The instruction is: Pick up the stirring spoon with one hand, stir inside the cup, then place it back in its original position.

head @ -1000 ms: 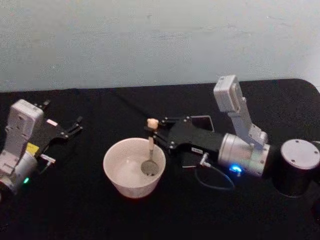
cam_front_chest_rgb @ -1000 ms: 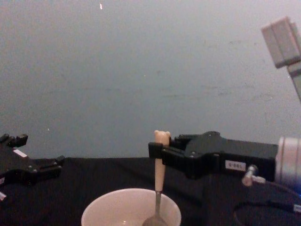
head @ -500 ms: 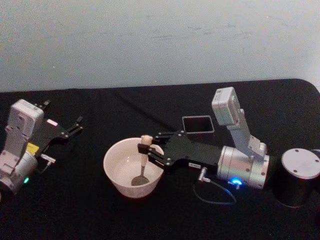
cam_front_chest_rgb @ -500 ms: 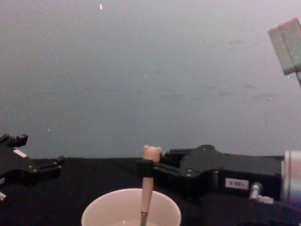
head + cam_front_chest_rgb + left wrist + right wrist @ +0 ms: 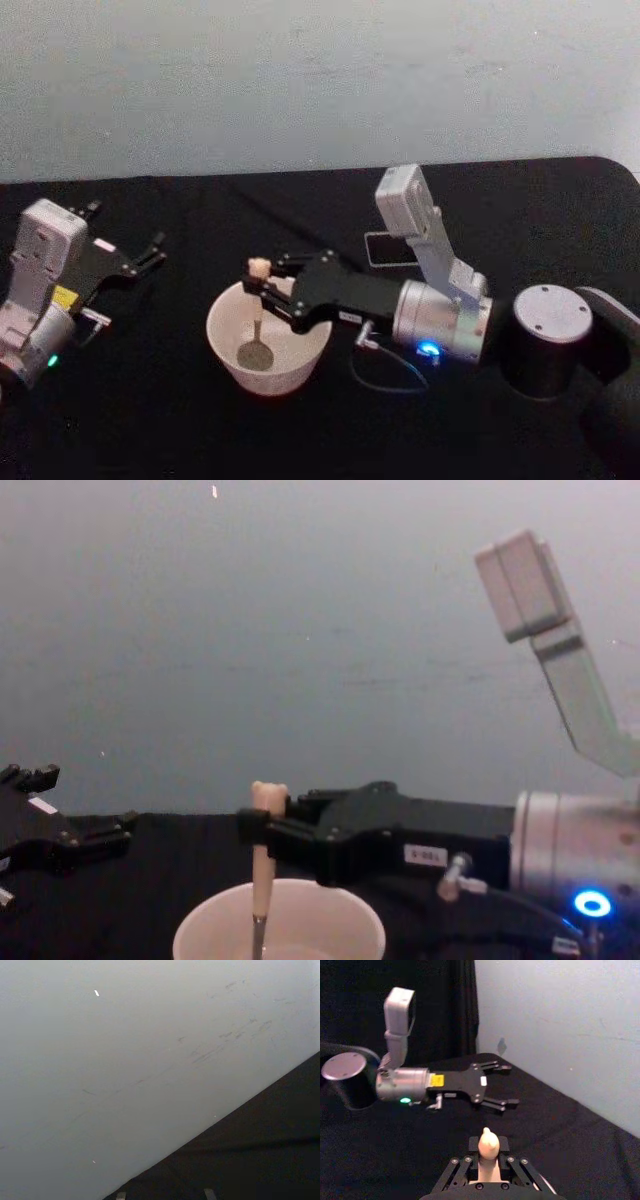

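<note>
Starting at the left, we see the left pincer (image 5: 122, 232) parked over the black bench (image 5: 180, 430), fingers spread and empty. The cup (image 5: 262, 378) sits mid-bench, and the stirring spoon (image 5: 257, 315) stands nearly upright inside it, bowl at the bottom. The right pincer (image 5: 265, 292) reaches in from the right, clamped on the handle just under the bear head. The dark holder (image 5: 382, 250) stands behind its wrist.
</note>
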